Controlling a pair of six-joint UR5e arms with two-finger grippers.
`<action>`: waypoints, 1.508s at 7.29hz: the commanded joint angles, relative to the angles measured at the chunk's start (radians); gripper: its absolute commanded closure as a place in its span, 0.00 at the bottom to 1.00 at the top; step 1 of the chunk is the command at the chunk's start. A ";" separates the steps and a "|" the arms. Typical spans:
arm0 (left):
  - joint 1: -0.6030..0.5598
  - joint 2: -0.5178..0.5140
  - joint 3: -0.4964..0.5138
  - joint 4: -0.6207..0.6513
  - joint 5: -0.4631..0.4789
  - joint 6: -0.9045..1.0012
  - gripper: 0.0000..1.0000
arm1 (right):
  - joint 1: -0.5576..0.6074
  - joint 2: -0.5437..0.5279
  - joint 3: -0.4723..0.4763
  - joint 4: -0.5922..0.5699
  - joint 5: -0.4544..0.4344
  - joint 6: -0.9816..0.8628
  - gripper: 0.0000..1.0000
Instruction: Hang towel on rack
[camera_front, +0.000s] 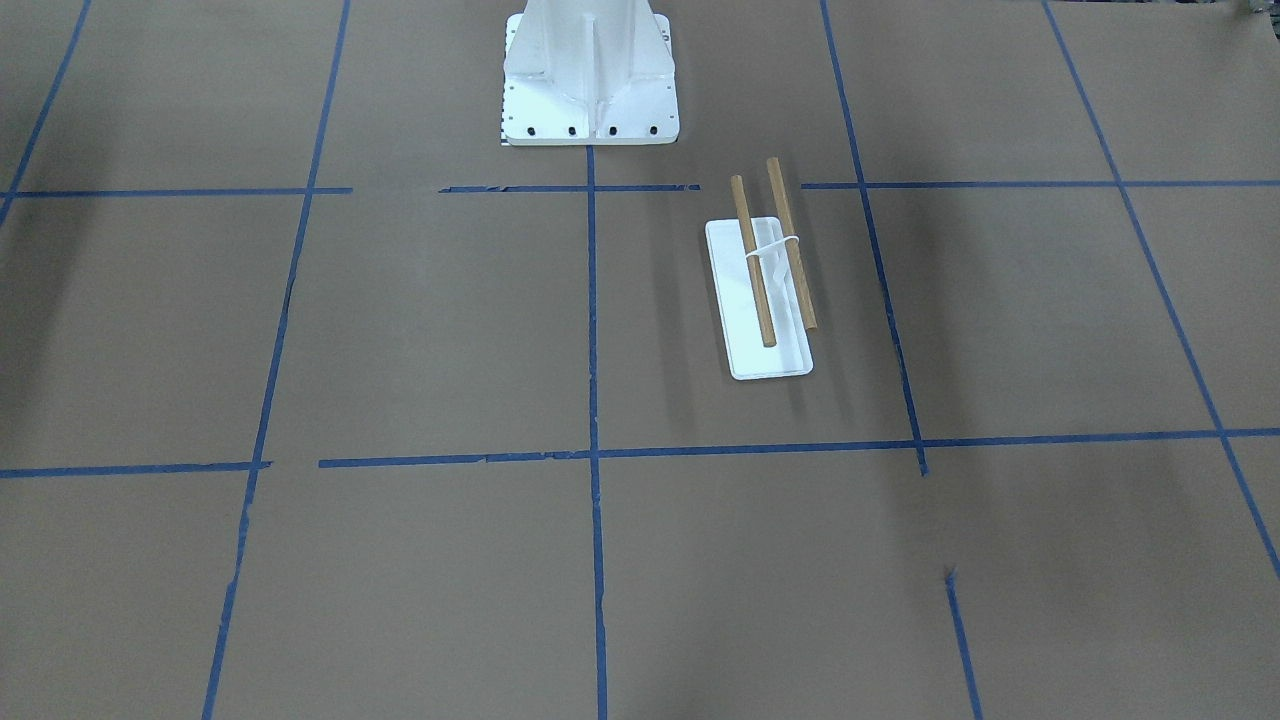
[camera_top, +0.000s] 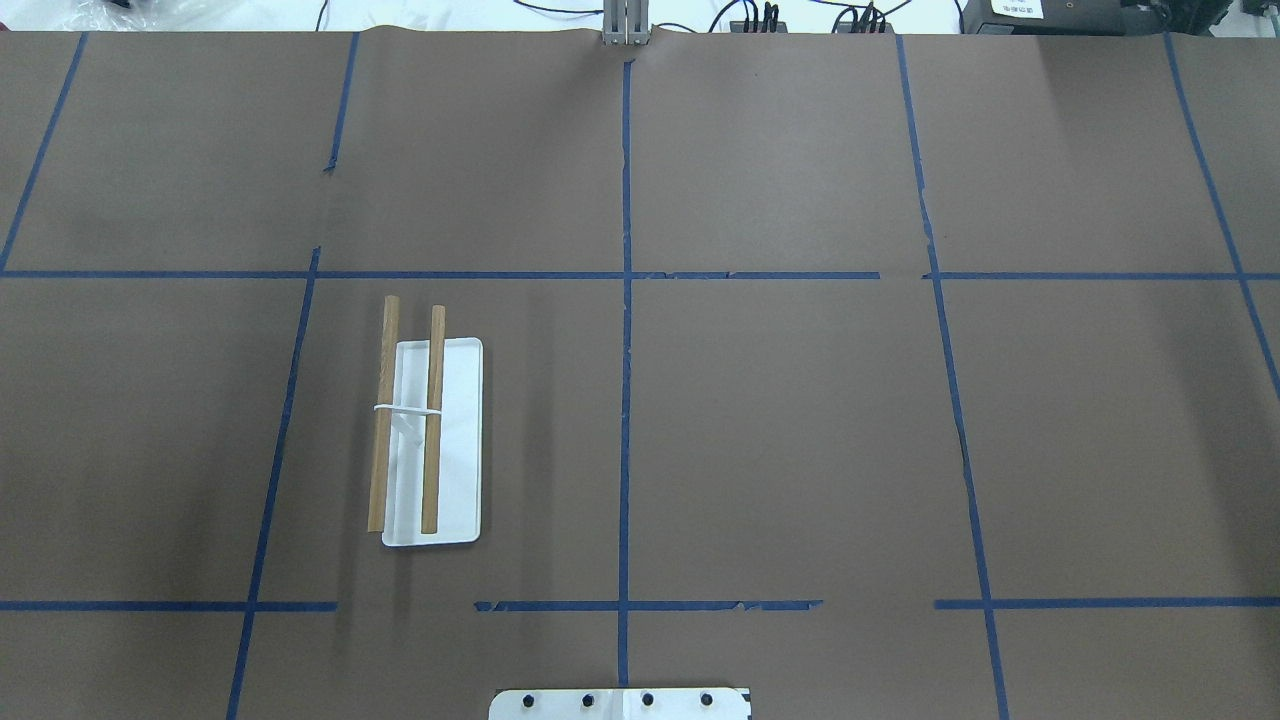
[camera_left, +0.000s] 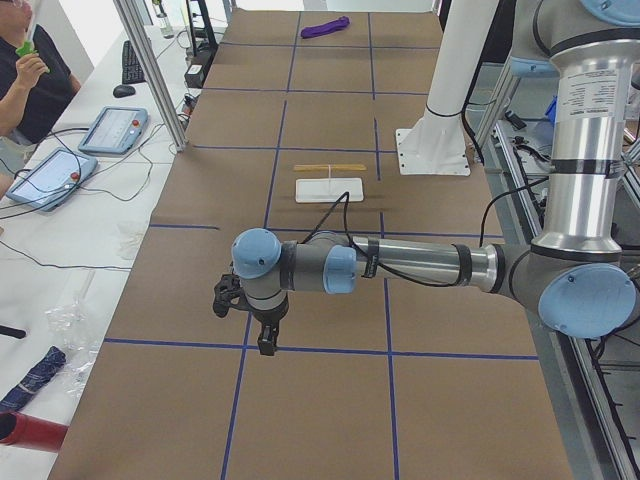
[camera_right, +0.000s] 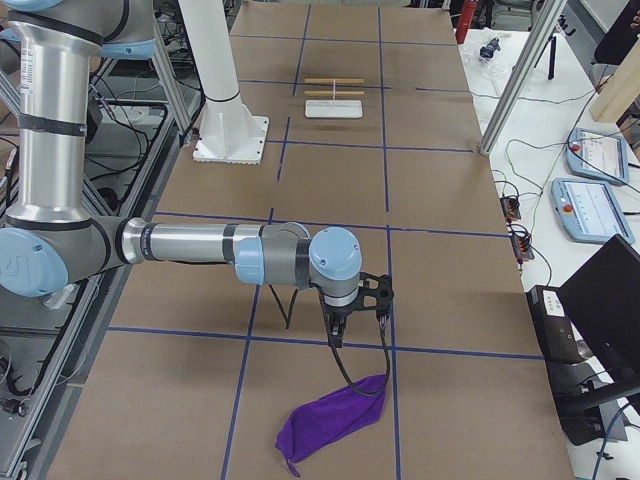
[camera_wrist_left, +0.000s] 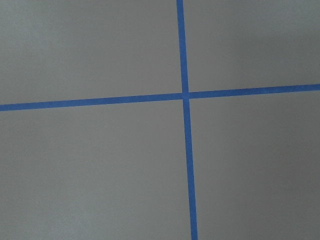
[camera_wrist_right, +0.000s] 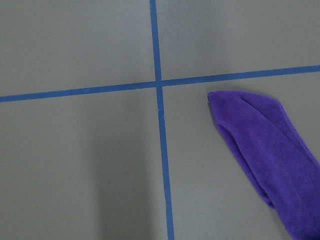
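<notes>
Whether the jaws of the right gripper (camera_right: 355, 310) are apart or together cannot be told, nor those of the left gripper (camera_left: 245, 315). The purple towel (camera_wrist_right: 265, 150) is seen flat on the table (camera_wrist_right: 75, 175) at 4 o'clock in the right wrist view, not yet grasped. The rack (camera_top: 430, 440) is placed well apart, at 8 o'clock overhead. Pick-up is judged in hand; a descent onto the towel's tip is called for next.
</notes>
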 joint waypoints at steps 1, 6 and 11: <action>0.000 -0.001 -0.007 0.000 0.000 -0.002 0.00 | 0.000 0.000 0.000 0.005 0.002 0.000 0.00; 0.000 -0.001 -0.061 0.000 0.002 -0.008 0.00 | -0.070 -0.006 -0.026 0.020 0.013 -0.008 0.00; -0.002 -0.001 -0.095 0.000 0.009 -0.008 0.00 | -0.072 0.055 -0.611 0.548 -0.010 -0.275 0.00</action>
